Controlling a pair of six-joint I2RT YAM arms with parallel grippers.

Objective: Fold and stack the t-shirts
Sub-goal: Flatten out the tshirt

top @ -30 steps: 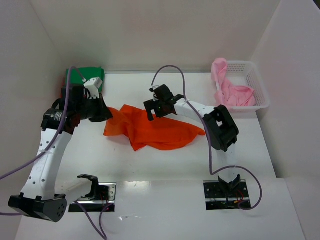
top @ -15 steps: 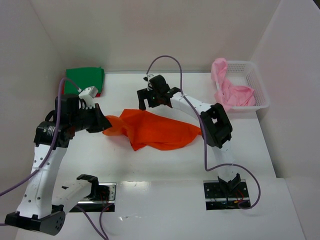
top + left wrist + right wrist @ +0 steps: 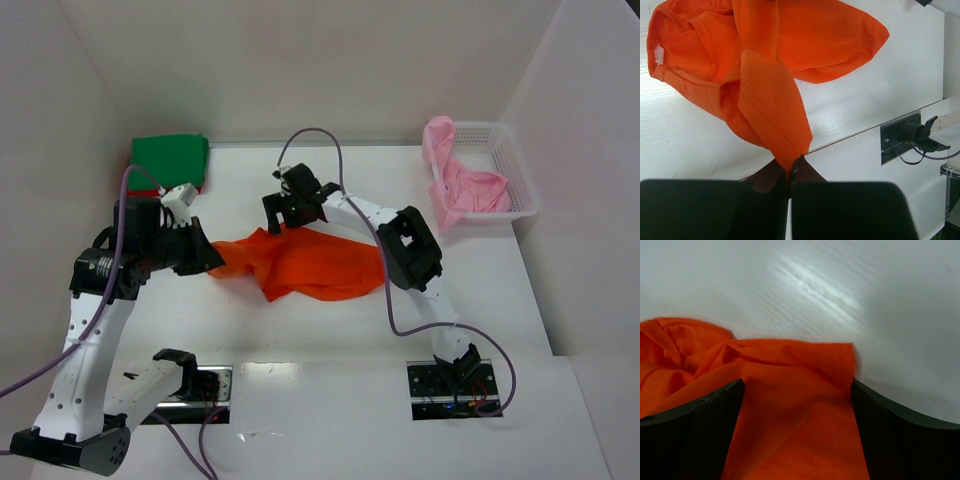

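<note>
We record three garments.

The orange t-shirt (image 3: 315, 262) is unfolded and rumpled, lying in a long heap between the two claws. One corner is drawn into a narrow peak (image 3: 772, 120) and pinched in the closed left claw (image 3: 788, 174); from there the cloth fans out away from that claw, neck opening visible. Its far edge (image 3: 790, 355) lies flat between the parted fingers of the right claw (image 3: 285, 205).

The green t-shirt (image 3: 170, 158) is a flat, squared fold, beyond the left claw and well apart from it.

The pink t-shirt (image 3: 462, 185) is crumpled, well off to the right of the right claw, spilling over the basket (image 3: 522, 190) rim.
</note>
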